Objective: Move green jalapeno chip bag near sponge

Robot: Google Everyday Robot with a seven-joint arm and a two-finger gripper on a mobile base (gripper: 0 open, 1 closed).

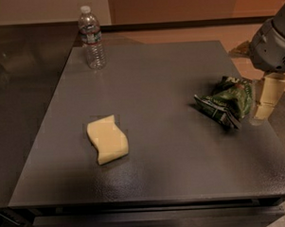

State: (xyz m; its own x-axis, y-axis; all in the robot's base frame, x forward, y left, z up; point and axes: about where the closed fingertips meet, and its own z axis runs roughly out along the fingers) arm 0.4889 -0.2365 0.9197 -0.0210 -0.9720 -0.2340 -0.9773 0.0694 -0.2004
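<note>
The gripper [261,106] hangs beside the bag [227,101] at the worktop's [169,81] right edge, and it is open and empty, so a glancing grasp may push the bag off, away from the sponge [108,139].

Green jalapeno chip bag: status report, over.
Gripper at right edge of table, beside green jalapeno chip bag. Bag far right of sponge, not yet near. Water bottle back left, off the path.

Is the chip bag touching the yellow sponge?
No, the green jalapeno chip bag lies far right of the sponge, beside the pincer at the table's right edge.
</note>
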